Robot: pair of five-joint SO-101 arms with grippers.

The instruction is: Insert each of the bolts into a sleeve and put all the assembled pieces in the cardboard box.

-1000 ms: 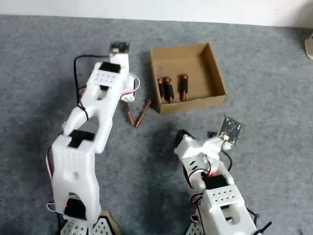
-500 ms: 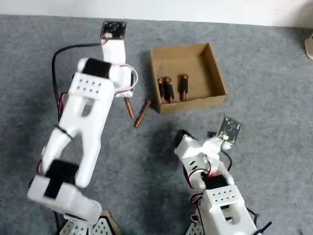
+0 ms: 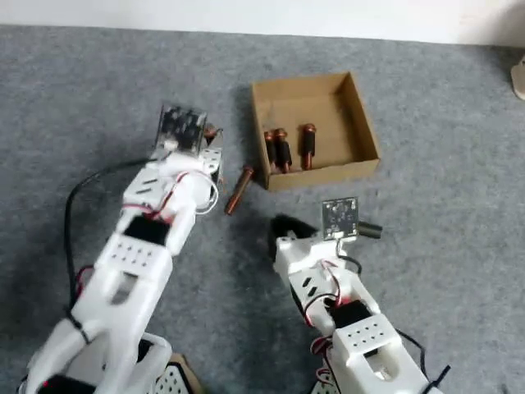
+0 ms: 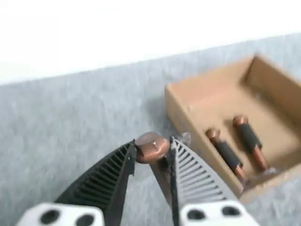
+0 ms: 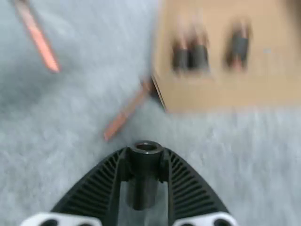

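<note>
— What is the right gripper [image 5: 144, 153] carrying?
— It is clamping a black sleeve [image 5: 141, 188] over the carpet [image 3: 426, 246], open end facing forward.
— And farther out?
— A loose bolt [image 3: 239, 190] is lying just beside the cardboard box [image 3: 324, 174]. The left gripper [image 4: 153, 144] is pinching a second bolt [image 4: 149, 148] at its head (the shank is running back between the jaws).
— So insertion is coming?
— I am judging so: shank and bore are needing alignment. Three assembled pieces [image 3: 285, 150] are lying in the box.
</note>
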